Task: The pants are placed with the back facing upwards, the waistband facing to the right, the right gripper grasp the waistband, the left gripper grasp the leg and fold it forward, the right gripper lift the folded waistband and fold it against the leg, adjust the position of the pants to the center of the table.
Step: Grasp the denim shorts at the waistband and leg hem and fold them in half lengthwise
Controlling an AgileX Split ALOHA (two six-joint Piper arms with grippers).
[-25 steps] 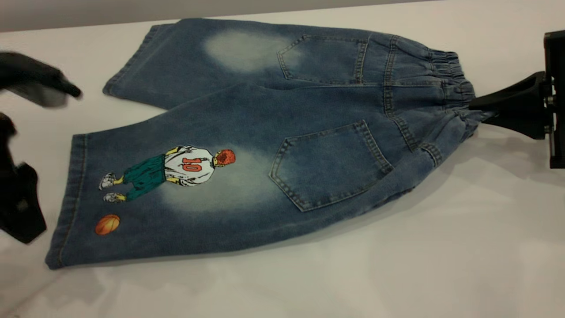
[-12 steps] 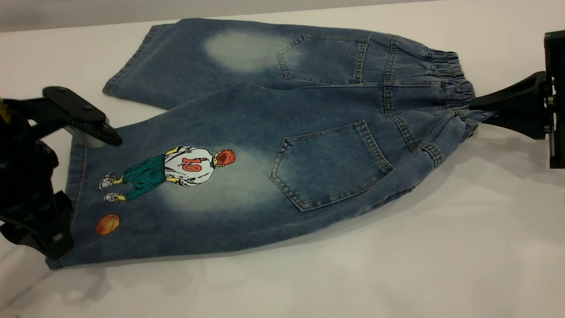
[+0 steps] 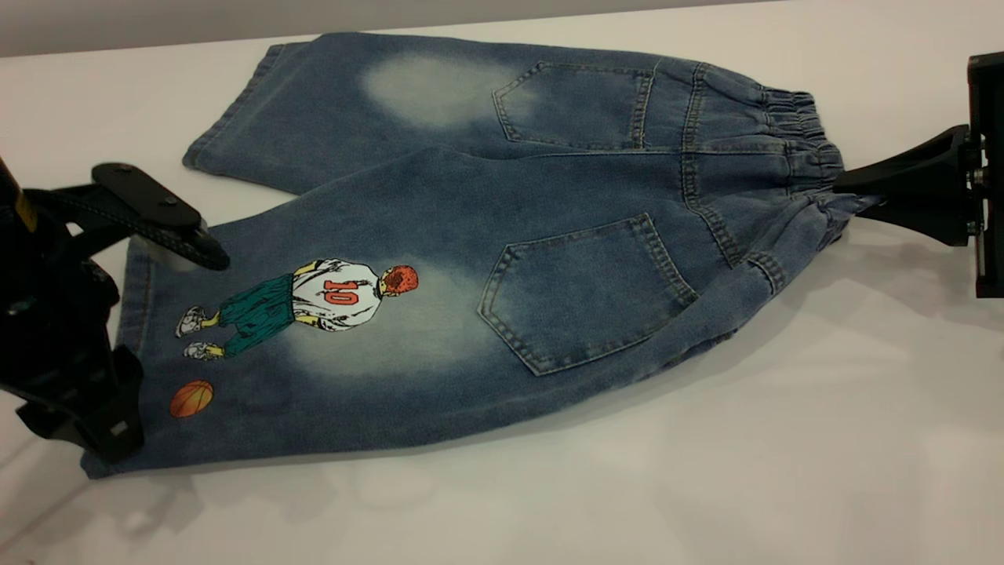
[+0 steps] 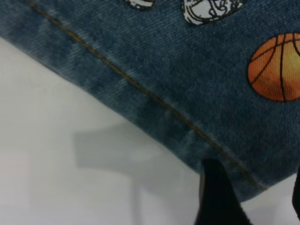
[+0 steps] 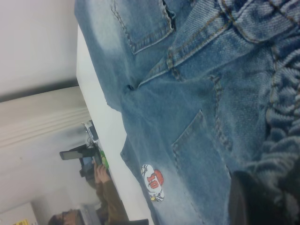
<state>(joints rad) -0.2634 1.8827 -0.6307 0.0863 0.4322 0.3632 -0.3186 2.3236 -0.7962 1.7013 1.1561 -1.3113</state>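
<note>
- Table (image 3: 784,471): broad matte white to pale grey top, smooth, reaching past every edge of the garment.
- Pants (image 3: 502,235): knee-length blue denim, twill weave, lying flat with the back up. Long axis runs left to right, leg hems to the left, wide top end to the right. They lie across the middle and far part of the table. Faded pale patches on both legs; two five-sided patch pockets (image 3: 584,294) with tan double stitching.
- Leg (image 3: 314,345): the near one, flat, its stitched hem at the left end. Printed with a red-haired player (image 3: 302,302) in a white number 10 shirt and green shorts, head pointing right, and an orange basketball (image 3: 191,399) near the hem.
- Waistband (image 3: 808,149): gathered, ruched elastic denim at the right end, its near part bunched and drawn towards the right.
- Left gripper (image 3: 157,337): black, at the left hem of the printed leg. Jaws part open, both fingers at the near corner of the hem; nothing clamped.
- Right gripper (image 3: 851,192): black wedge-shaped fingers at the right edge of the scene, jaws clenched on the waistband.
- Person (image 5: 105,197): seen small beyond the table in the right wrist view, seated, in a brown sleeve.
</note>
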